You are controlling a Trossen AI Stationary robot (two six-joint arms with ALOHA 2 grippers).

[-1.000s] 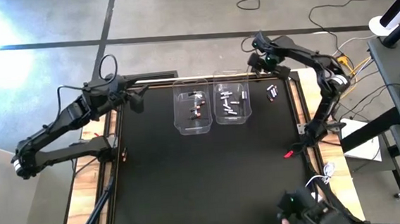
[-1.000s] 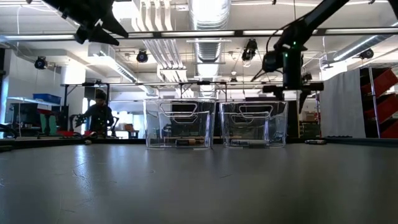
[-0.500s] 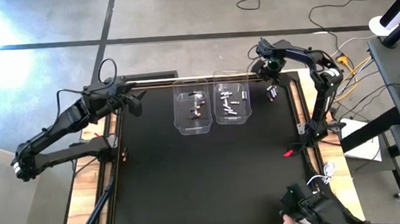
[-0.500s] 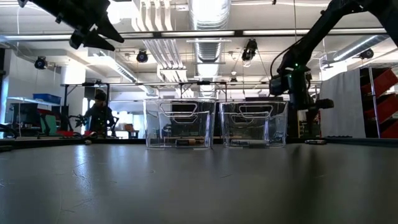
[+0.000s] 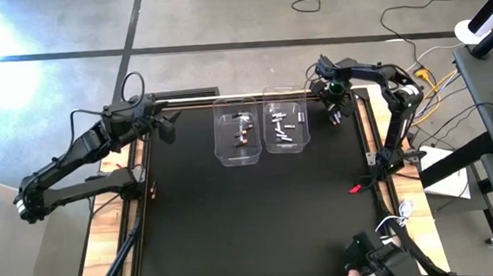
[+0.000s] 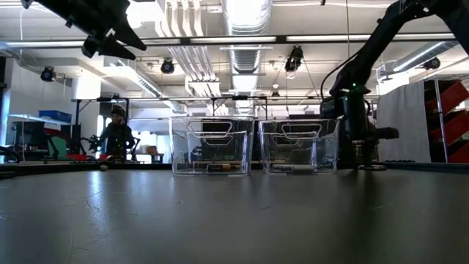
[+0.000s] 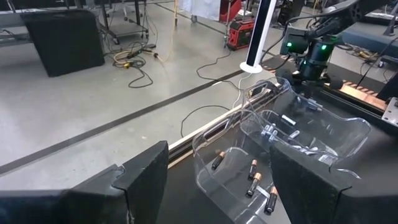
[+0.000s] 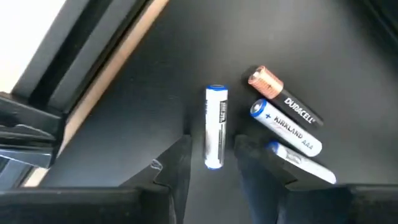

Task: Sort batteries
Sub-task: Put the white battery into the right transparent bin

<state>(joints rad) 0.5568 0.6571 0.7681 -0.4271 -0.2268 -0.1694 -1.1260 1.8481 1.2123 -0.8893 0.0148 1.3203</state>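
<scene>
Readable: "DURACELL" on copper-topped black battery (image 8: 285, 102); "KIRKLAND AAA" on white battery (image 8: 287, 129) beside it.

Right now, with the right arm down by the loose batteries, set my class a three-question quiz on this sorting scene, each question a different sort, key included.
1. True or false: the right gripper has its fingers on either side of a white-and-blue battery.
2. Which bin holds the copper-topped batteries? A. left bin B. right bin
3. Fill in: the left gripper hangs ____ the table's far-left corner.

Key: 1 true; 2 A; 3 above.
</scene>
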